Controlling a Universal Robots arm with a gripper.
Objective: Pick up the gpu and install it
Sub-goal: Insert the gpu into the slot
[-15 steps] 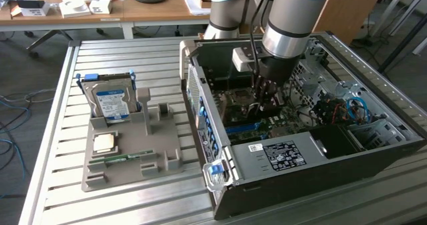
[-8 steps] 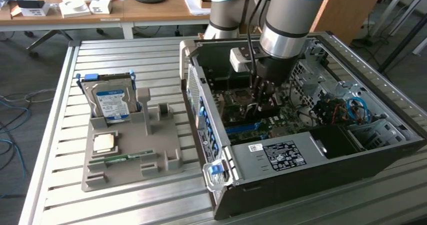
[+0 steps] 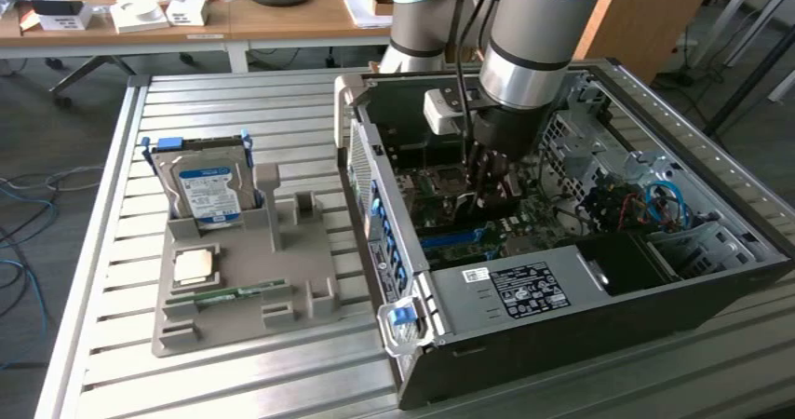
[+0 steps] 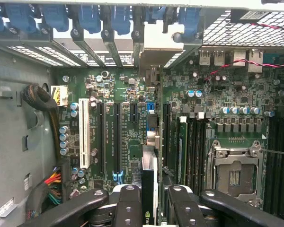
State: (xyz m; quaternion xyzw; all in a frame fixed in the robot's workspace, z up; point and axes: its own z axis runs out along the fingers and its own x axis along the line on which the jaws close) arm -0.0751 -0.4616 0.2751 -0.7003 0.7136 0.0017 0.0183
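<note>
End effector (image 4: pixel 149 202) grips the gpu (image 4: pixel 149 176) on both sides, above the green board (image 4: pixel 125 90). The gpu's tiny green logo is unreadable.

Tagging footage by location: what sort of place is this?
Probably a robotics lab: a robot arm reaches into an open PC case on a slatted metal table, a parts tray beside it, cluttered desks behind.

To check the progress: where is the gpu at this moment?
In the wrist view the gpu is held edge-on in the tool, inside the computer case, above the motherboard and its expansion slots.
</note>
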